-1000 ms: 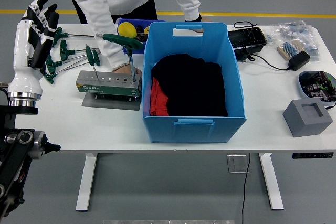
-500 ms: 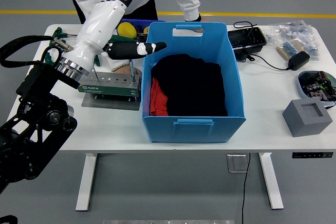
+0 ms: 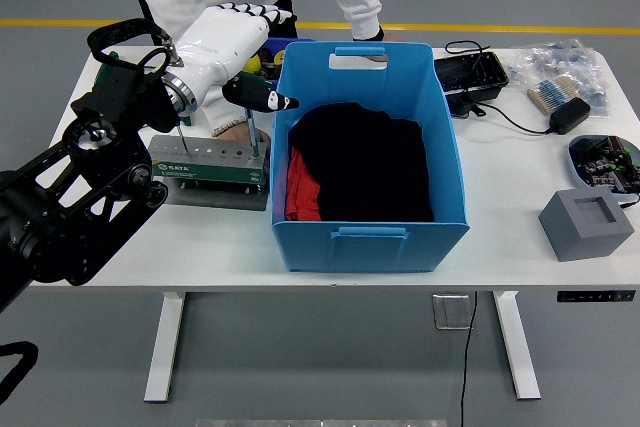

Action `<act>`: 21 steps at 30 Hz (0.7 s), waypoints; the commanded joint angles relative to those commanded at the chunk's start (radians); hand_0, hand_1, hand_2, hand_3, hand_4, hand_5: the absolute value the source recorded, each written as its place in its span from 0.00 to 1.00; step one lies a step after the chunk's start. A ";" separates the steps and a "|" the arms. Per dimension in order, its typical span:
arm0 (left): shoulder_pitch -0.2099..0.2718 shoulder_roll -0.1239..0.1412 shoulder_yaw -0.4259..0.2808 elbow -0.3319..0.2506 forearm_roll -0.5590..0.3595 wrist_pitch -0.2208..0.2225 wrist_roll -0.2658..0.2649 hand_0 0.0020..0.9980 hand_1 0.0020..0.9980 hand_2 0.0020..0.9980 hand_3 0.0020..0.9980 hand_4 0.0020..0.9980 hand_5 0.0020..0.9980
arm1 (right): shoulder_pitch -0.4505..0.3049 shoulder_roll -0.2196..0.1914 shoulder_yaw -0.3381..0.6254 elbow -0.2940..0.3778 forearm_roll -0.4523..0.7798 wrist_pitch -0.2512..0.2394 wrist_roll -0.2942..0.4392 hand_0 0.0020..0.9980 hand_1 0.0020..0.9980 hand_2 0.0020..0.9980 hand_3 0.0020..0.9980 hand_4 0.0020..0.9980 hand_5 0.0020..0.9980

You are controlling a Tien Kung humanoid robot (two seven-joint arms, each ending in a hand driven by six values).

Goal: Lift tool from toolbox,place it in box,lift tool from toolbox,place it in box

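Trouble could come if the left hand (image 3: 238, 42), fingers loosely spread and holding nothing above the toolbox (image 3: 208, 160) just left of the blue box (image 3: 368, 239), bumps the person's hand (image 3: 232, 130) steadying an upright tool (image 3: 253, 134).

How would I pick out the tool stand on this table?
Find the big blue box mid-table. Right beside its left wall sits a low grey-green block on a grey plate, below the robot's white left hand. Its top has a row of small holes, and two thin tools stand upright in it.
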 joint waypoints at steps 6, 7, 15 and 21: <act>-0.062 0.002 0.034 0.060 0.000 -0.087 0.021 0.75 0.86 0.89 0.87 1.00 0.46 | 0.005 -0.001 -0.013 0.000 0.012 0.002 0.002 0.69 0.67 0.72 0.57 0.78 0.72; -0.071 0.003 0.039 0.069 0.000 -0.097 0.021 0.75 0.86 0.89 0.87 1.00 0.46 | 0.006 -0.001 -0.021 0.000 0.020 0.003 0.004 0.69 0.67 0.72 0.57 0.78 0.72; -0.145 -0.005 0.089 0.171 -0.017 -0.140 0.019 0.69 0.68 0.70 0.75 1.00 0.47 | 0.011 -0.001 -0.039 0.000 0.034 0.005 0.005 0.69 0.66 0.72 0.57 0.78 0.72; -0.186 -0.018 0.124 0.255 -0.052 -0.170 0.013 0.66 0.63 0.65 0.72 1.00 0.53 | 0.014 -0.002 -0.045 0.000 0.039 0.005 0.005 0.69 0.66 0.72 0.57 0.78 0.72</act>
